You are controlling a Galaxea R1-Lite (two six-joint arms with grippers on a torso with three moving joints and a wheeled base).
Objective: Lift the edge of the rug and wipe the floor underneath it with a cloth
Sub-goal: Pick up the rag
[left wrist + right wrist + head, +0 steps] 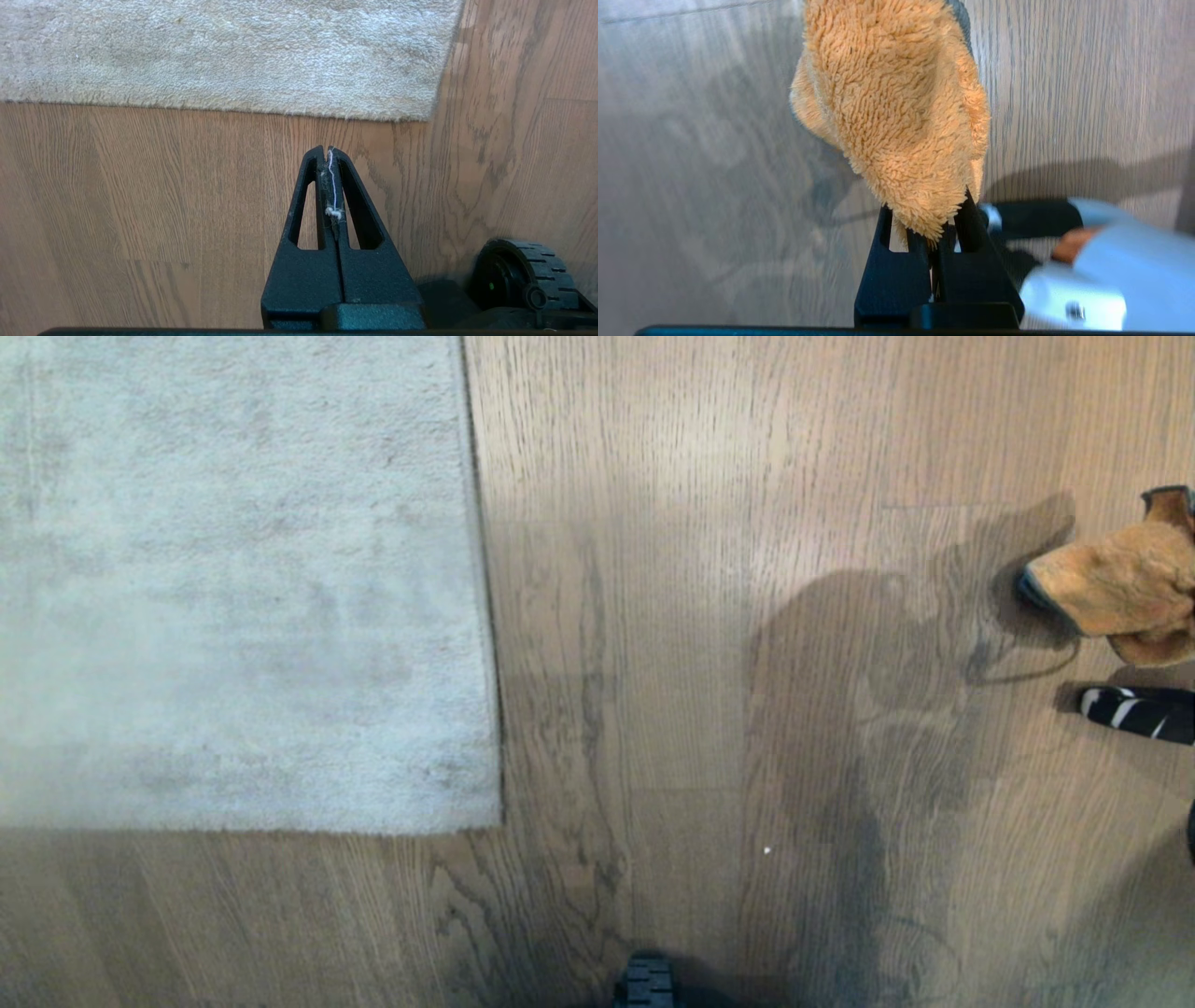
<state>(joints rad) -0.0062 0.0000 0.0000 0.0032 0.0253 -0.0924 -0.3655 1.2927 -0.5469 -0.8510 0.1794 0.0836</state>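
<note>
So I'm pinching the orange cloth [896,116] in my right gripper [941,219], carrying it above bare floor [700,663]. Left gripper [329,154] is pressed together, empty. Rug corner [481,807] is lying flat; lifting it probably comes next.

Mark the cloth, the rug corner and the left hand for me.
cloth [896,107]: right wrist view, middle of the pile.
rug corner [485,812]: head view, near corner.
left hand [328,151]: left wrist view, shut fingertips.

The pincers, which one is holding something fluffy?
The right pincer: it is shut on the orange cloth, above the floor. The left pincer is shut with only bits of lint.
</note>
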